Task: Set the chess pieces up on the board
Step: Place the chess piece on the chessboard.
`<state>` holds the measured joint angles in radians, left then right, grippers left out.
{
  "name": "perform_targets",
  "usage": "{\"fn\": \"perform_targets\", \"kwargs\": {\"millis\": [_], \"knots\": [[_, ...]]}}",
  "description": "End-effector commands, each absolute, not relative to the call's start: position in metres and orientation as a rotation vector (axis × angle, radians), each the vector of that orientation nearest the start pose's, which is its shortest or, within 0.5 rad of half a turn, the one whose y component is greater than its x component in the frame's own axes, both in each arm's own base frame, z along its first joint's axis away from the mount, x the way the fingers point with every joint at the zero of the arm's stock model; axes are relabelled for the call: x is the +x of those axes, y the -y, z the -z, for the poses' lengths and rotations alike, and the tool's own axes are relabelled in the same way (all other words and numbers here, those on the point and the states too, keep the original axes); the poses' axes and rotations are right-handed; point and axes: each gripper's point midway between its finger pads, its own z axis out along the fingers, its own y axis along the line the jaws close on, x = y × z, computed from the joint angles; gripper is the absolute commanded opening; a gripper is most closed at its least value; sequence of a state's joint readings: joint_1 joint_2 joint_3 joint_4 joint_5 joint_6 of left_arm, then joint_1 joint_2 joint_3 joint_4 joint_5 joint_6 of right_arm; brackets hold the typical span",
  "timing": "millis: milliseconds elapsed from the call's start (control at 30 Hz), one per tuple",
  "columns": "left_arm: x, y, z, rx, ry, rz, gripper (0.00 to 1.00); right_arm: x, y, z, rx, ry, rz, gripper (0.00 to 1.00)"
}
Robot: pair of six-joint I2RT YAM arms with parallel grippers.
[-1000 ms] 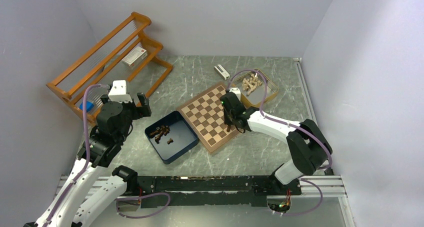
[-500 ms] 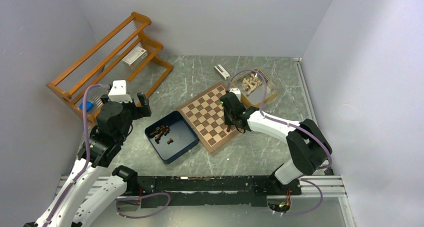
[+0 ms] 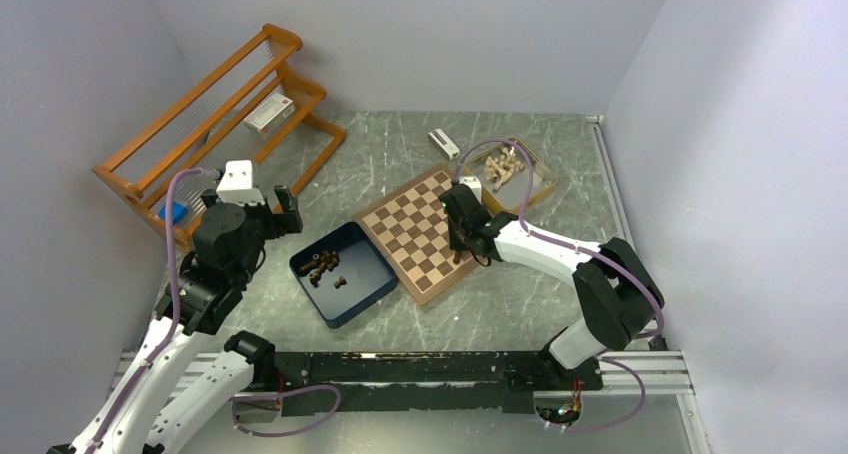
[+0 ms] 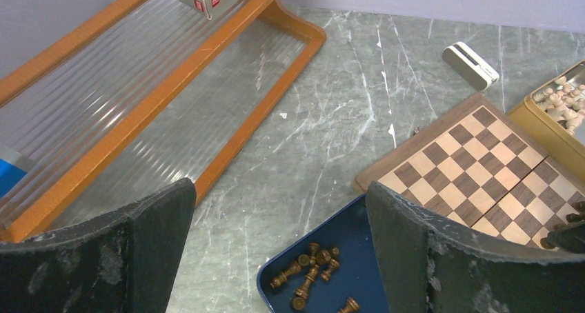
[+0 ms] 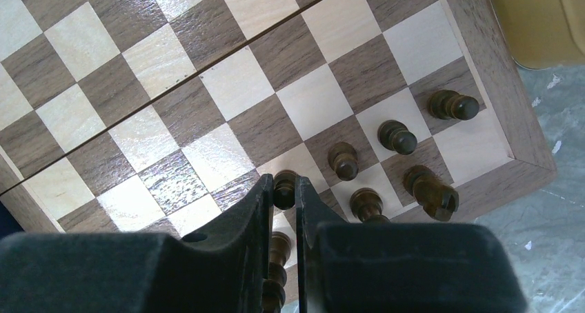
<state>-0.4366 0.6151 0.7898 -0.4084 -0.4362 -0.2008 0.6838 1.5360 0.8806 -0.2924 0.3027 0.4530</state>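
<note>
The board (image 3: 405, 224) lies at the table's middle, and also shows in the left wrist view (image 4: 476, 168) and the right wrist view (image 5: 227, 78). My right gripper (image 3: 458, 254) is low over its near right corner, shut (image 5: 284, 189) on the head of a dark brown chess piece (image 5: 283, 196) that stands on the board. Several more dark pieces (image 5: 397, 136) stand on squares beside it. Other dark pieces (image 3: 322, 266) lie in the dark blue box (image 3: 365, 274), also seen from the left wrist (image 4: 310, 268). My left gripper (image 3: 285, 212) is open and empty (image 4: 279, 189), high up and left of the box.
An orange wooden rack (image 3: 215, 104) at the back left holds a white carton (image 3: 268, 111) and a blue item (image 3: 172, 212). A tan tray (image 3: 540, 189) with pale beige pieces (image 3: 503, 164) sits behind the board. A small white device (image 3: 444, 143) lies nearby.
</note>
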Motion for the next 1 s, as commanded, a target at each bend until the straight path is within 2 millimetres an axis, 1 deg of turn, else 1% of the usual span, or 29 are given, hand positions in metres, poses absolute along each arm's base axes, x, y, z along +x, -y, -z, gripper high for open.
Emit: {"fn": "perform_targets", "kwargs": {"millis": [0, 200, 367, 667, 967], "knots": [[0.261, 0.051, -0.282, -0.091, -1.747, 0.085, 0.98, 0.302, -0.198, -0.057, -0.137, -2.447, -0.115, 0.18], [0.261, 0.051, -0.282, -0.093, -1.747, 0.085, 0.98, 0.305, -0.2, -0.056, -0.134, -2.446, -0.117, 0.18], [0.261, 0.051, -0.282, -0.092, -1.746, 0.086, 0.98, 0.304, -0.199, -0.058, -0.137, -2.448, -0.111, 0.22], [0.262, 0.053, -0.282, -0.088, -1.746, 0.094, 0.98, 0.308, -0.206, -0.071, -0.136, -2.425, -0.15, 0.28], [0.262, 0.053, -0.282, -0.084, -1.746, 0.096, 0.98, 0.314, -0.207, -0.082, -0.137, -2.418, -0.128, 0.3]]}}
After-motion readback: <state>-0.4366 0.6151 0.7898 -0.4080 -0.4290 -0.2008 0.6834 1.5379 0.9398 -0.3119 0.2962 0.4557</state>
